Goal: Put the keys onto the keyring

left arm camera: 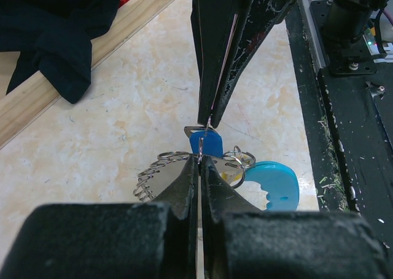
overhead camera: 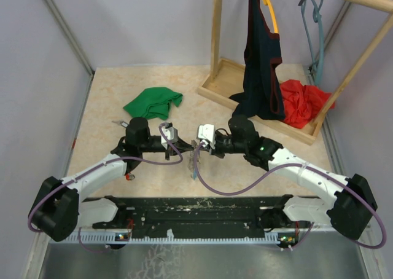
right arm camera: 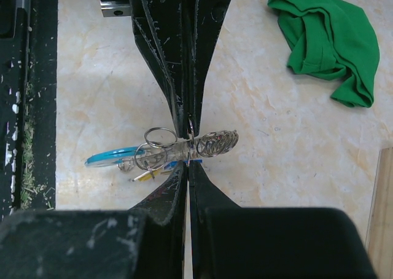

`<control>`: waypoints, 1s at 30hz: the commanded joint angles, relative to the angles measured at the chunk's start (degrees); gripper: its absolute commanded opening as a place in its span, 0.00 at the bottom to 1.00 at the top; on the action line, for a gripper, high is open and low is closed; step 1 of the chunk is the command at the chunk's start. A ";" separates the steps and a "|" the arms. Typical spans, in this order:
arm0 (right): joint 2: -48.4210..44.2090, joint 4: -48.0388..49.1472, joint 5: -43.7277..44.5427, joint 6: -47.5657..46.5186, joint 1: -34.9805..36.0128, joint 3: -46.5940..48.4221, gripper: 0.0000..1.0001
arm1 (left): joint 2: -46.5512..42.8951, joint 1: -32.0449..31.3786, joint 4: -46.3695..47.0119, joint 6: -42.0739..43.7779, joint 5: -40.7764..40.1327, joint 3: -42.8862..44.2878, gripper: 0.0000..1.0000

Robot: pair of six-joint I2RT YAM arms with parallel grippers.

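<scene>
Top external: keyring (overhead camera: 195, 158), beige marbled tabletop (overhead camera: 116, 88) — grey walls (overhead camera: 37, 76), wooden rack (overhead camera: 216, 27) behind.

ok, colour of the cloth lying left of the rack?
Green cloth; best in right wrist view.

Green cloth (overhead camera: 153, 102) lies crumpled on table (overhead camera: 104, 110), far left. Wooden rack (overhead camera: 216, 27) stands far right. Dark garment (overhead camera: 261, 70) hangs from orange hanger (overhead camera: 274, 18), hem on the rack base. Red cloth (overhead camera: 301, 102) is bunched against garment. Teal hanger (overhead camera: 317, 45) hangs on the rail.
</scene>
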 commanded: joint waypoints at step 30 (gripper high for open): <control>-1.32 1.45 1.45 -0.98 1.15 2.74 0.00 | 0.18 -0.95 1.17 0.34 -0.25 1.39 0.00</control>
